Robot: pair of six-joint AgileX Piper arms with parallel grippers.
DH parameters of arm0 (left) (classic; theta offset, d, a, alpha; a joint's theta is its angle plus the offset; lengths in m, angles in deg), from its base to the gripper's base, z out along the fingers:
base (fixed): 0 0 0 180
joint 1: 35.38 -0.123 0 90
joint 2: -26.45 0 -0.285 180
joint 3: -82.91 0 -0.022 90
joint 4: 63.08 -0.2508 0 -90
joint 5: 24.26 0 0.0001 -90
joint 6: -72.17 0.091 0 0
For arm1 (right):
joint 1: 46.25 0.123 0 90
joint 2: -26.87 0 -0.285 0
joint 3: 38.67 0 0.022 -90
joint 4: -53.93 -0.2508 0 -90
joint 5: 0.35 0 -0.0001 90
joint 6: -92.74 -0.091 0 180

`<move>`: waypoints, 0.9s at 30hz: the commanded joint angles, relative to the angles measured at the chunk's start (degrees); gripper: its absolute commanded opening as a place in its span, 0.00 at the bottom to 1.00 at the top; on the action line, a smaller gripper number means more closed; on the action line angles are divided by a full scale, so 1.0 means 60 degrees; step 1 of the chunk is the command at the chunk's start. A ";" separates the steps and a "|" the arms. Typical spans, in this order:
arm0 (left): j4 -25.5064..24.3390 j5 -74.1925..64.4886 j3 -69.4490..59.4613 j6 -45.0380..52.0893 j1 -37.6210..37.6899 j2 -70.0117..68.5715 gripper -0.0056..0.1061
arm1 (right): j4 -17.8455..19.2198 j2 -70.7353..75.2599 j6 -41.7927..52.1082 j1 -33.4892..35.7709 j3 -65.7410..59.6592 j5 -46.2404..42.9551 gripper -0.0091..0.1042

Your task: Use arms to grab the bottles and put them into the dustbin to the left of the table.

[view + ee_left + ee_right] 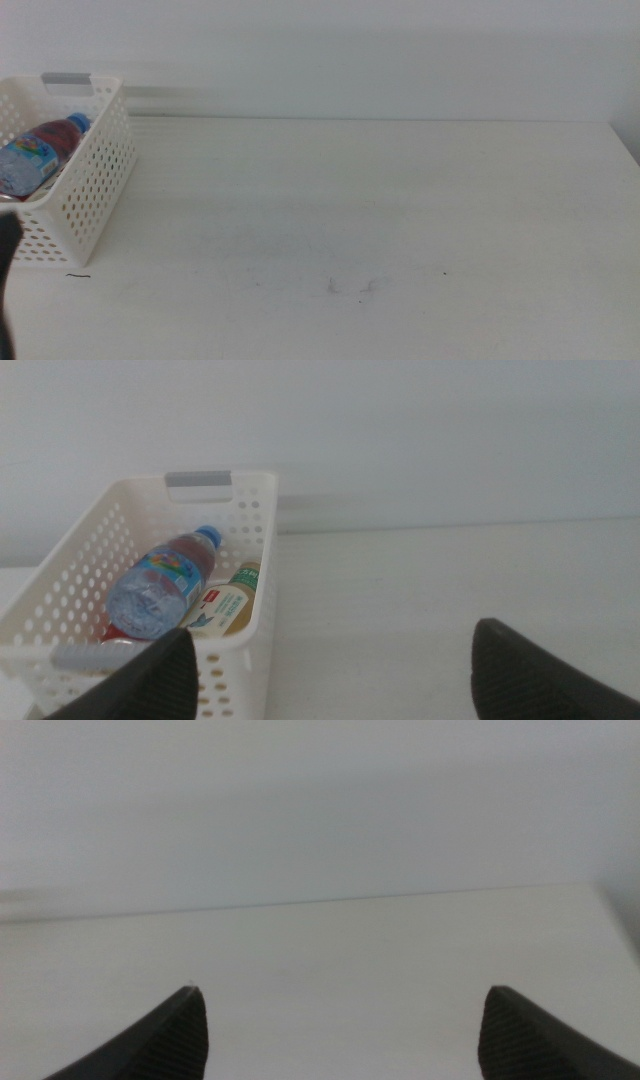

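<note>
Dustbin [250, 550]: white plastic, perforated grid walls, showing a soft sheen; grey strip [198, 480] on rim looking matt. Water bottle [160, 585]: clear plastic, catching glossy highlights, printed film label, blue cap smooth. Tea bottle [228, 605]: translucent plastic with a paper-like label. Counter [400, 220]: white, smooth, matt, carrying faint dark scuffs. Left pincer [330, 670] and right pincer [340, 1030]: dark, matt, finely textured jaws.
</note>
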 commanded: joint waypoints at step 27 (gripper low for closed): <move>-0.0654 0.1672 -0.3847 -0.0106 -0.0030 -0.3209 0.89 | 0.0939 0.5936 -0.0004 -0.1144 -0.5320 -0.0085 0.89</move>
